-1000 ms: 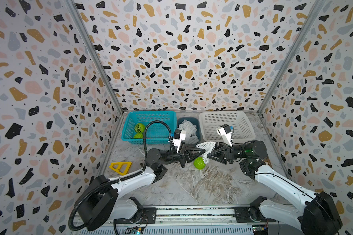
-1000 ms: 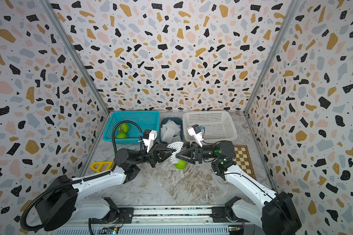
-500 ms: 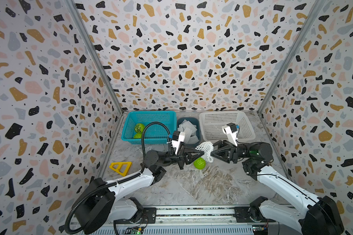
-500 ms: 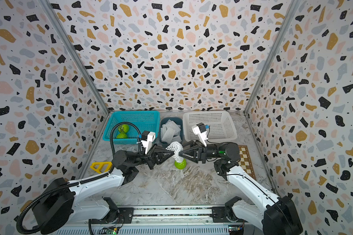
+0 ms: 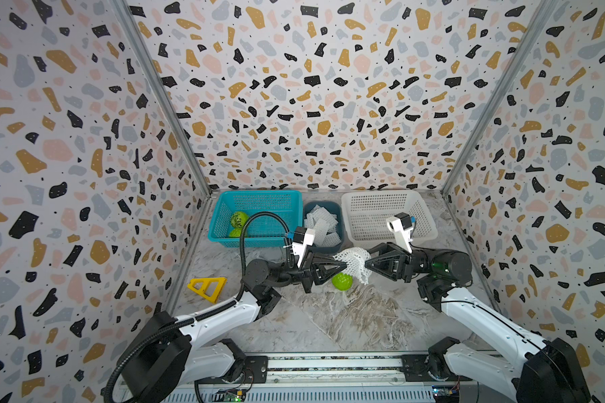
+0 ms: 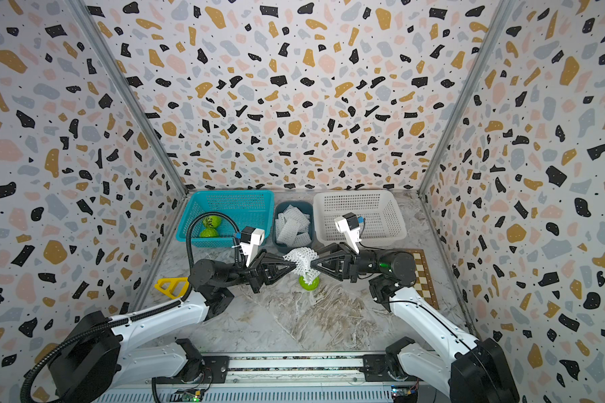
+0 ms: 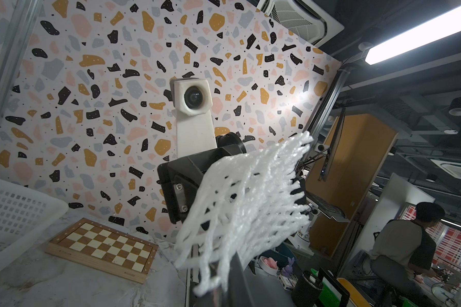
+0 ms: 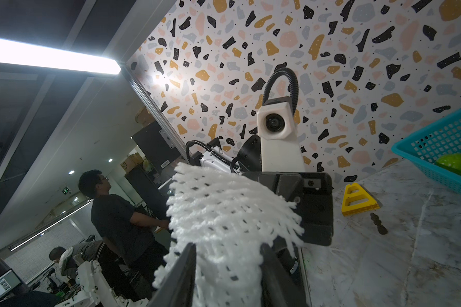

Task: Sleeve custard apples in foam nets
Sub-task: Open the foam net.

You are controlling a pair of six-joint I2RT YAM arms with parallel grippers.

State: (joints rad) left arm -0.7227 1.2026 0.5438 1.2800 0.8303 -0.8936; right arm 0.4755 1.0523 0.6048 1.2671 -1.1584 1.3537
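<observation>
Teal basket point(image 5: 259, 206) at 11 o'clock: 2 custard apples point(image 5: 238, 219); blue tub point(image 5: 323, 209): foam nets point(image 5: 320, 225); white basket point(image 5: 385, 213); left gripper point(image 5: 344, 268) clamped, right gripper point(image 5: 365, 265) part-open around 1 net point(image 5: 353, 262) above centre apple point(image 5: 341, 281).

Three bins point(image 5: 255, 202) in a back row, loose custard apple point(image 5: 341, 281) before the middle one (two more in the leftmost).

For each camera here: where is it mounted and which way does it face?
Top views: high at the front, looking down on both arms, foam net and custard apple.
Left wrist: on the left arm, facing the right claw across the net; chessboard behind.
Right wrist: opposite, facing the left claw.
Shared: the net.
</observation>
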